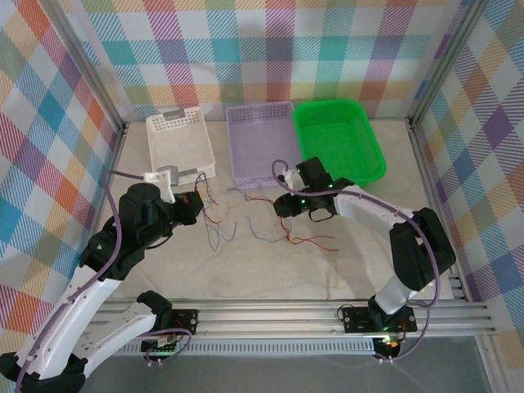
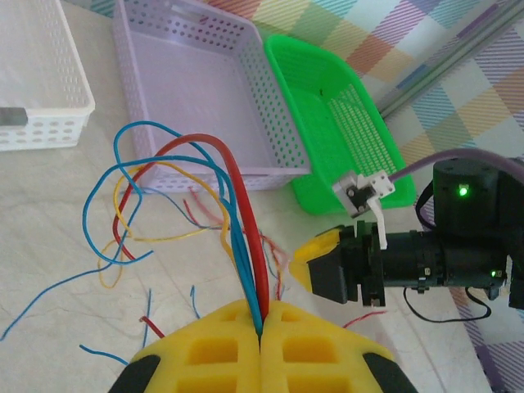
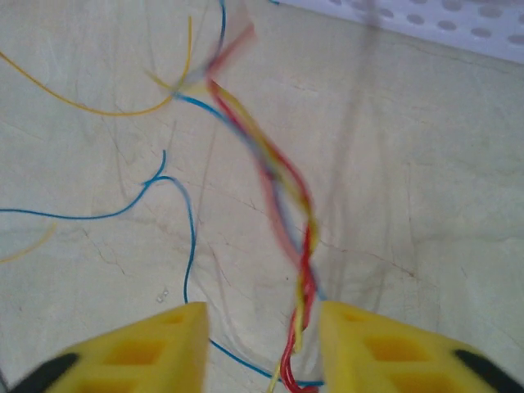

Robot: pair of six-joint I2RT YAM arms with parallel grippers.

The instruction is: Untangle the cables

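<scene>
As left gripper [image 2: 260, 334] pinches them, cables [image 2: 242, 214] loop ahead

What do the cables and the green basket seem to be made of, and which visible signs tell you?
The cables: probably thin wire in smooth coloured plastic insulation; they hold springy loops. The green basket: likely moulded plastic, slightly glossy, with finely perforated walls.

I saw the right gripper [image 3: 260, 327], its yellow fingers [image 3: 147, 344] spread apart. The twisted red, yellow and blue cables [image 3: 304, 246] ran down between them, nearer one finger, blurred higher up. A loose blue wire [image 3: 187, 246] curled across the pale table [image 3: 426, 205] beside them.
</scene>
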